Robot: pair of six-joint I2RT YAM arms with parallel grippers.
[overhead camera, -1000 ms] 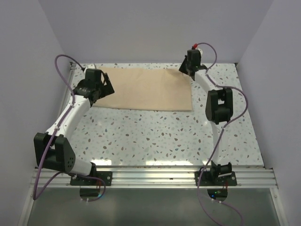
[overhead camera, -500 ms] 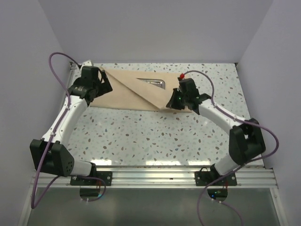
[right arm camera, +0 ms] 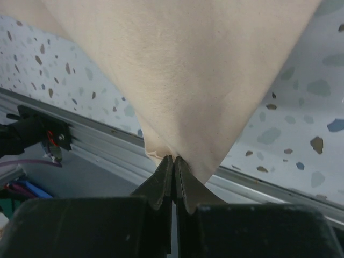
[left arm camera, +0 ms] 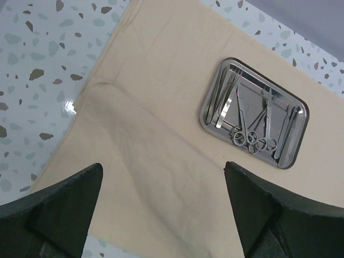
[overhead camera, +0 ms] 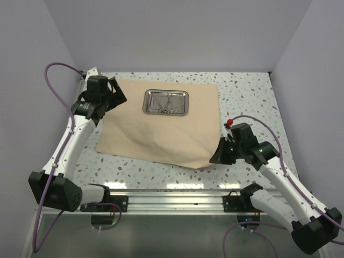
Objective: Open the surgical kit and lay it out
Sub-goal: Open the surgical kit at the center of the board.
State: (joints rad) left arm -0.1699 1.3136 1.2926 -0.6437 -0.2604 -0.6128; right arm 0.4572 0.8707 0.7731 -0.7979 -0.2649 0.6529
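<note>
The tan cloth wrap (overhead camera: pixel 161 129) lies spread open on the speckled table. On its far half sits the shiny steel tray (overhead camera: pixel 165 92), holding scissor-like forceps (overhead camera: pixel 166 106). My right gripper (overhead camera: pixel 217 156) is shut on the cloth's near right corner (right arm camera: pixel 183 70), lifted a little over the table's front. In the right wrist view the fingertips (right arm camera: pixel 173 161) pinch the corner's point. My left gripper (overhead camera: pixel 115 97) hangs open over the cloth's far left part. The left wrist view has the cloth (left arm camera: pixel 161 107) below the gripper (left arm camera: pixel 164 177), and the tray (left arm camera: pixel 207 105) with forceps (left arm camera: pixel 252 134) to the right.
A metal rail (overhead camera: pixel 177 193) with both arm bases runs along the table's near edge; it also shows under the held corner (right arm camera: pixel 107 145). Lilac walls close in the back and both sides. Bare speckled tabletop (overhead camera: pixel 252 102) lies right of the cloth.
My right gripper pulled the cloth's corner from the far right toward the near right, unfolding the wrap and baring the tray. The left arm shifted slightly back and left, still open.
</note>
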